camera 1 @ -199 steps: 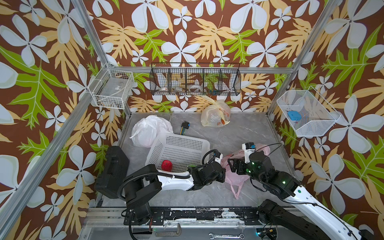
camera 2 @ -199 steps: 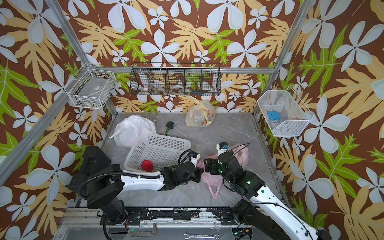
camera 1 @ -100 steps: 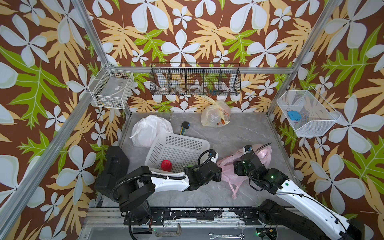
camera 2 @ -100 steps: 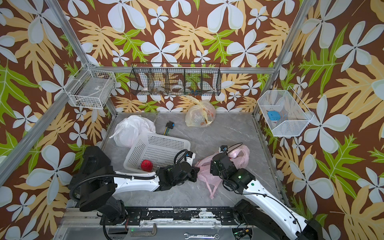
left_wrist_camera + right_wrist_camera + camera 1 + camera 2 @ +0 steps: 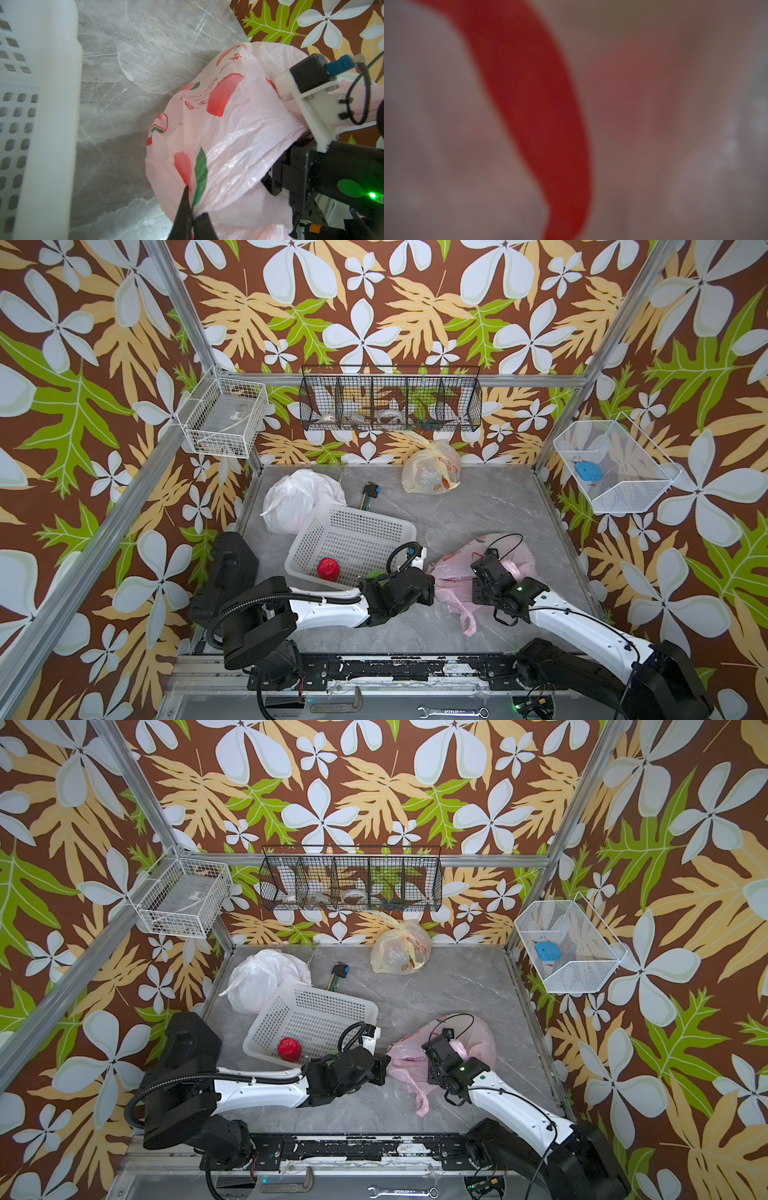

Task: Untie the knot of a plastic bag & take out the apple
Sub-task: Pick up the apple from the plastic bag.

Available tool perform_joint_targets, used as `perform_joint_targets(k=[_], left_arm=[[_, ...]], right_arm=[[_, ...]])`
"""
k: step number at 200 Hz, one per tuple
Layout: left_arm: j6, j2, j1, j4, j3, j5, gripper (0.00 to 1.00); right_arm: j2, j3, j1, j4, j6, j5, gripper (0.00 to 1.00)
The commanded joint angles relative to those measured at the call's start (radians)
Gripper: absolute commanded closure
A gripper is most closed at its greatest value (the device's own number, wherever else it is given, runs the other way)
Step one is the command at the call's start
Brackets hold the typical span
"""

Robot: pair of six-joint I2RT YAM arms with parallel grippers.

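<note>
Left gripper (image 5: 192, 209): tips clamped on a fold of the pink bag (image 5: 453, 572), which lies on the table at lower middle in both top views. Right gripper (image 5: 484, 570): pressed into the bag, jaws hidden, state unclear. Frame left of the bag: white basket (image 5: 353, 531) holding a red fruit (image 5: 328, 568).

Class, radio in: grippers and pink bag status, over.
Left gripper shut on pink bag edge. Right gripper buried in its folds, jaws hidden. Contents unseen. White basket alongside, apart.

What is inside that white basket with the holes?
A red apple lies near the basket's front rim; a green fruit also shows beside the left arm, which covers the near corner.
</note>
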State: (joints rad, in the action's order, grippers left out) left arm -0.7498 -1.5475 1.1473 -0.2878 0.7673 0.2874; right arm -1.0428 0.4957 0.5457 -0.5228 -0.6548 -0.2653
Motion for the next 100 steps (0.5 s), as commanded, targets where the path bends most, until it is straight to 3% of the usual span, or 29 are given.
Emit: perform_joint_targets(k=[1, 22, 57, 74, 87, 100], left_arm=[[0.01, 0.013, -0.003, 0.023, -0.01, 0.021, 1.0], [0.015, 0.014, 0.001, 0.01, -0.016, 0.01, 1.0], [0.013, -0.016, 0.009, -0.013, -0.007, -0.029, 1.0], [0.013, -0.019, 0.014, -0.018, -0.005, -0.037, 1.0], [0.012, -0.016, 0.017, -0.019, -0.005, -0.036, 1.0], [0.01, -0.011, 0.019, -0.018, -0.008, -0.033, 1.0]], right_arm=[[0.001, 0.022, -0.011, 0.01, -0.007, -0.028, 0.5], [0.018, 0.07, -0.05, 0.022, 0.032, -0.044, 0.53], [-0.005, 0.103, -0.183, 0.16, 0.12, 0.056, 0.54], [-0.024, 0.132, -0.198, 0.19, 0.126, 0.007, 0.52], [-0.037, 0.157, -0.202, 0.186, 0.115, -0.041, 0.46], [-0.048, 0.185, -0.202, 0.159, 0.105, -0.08, 0.32]])
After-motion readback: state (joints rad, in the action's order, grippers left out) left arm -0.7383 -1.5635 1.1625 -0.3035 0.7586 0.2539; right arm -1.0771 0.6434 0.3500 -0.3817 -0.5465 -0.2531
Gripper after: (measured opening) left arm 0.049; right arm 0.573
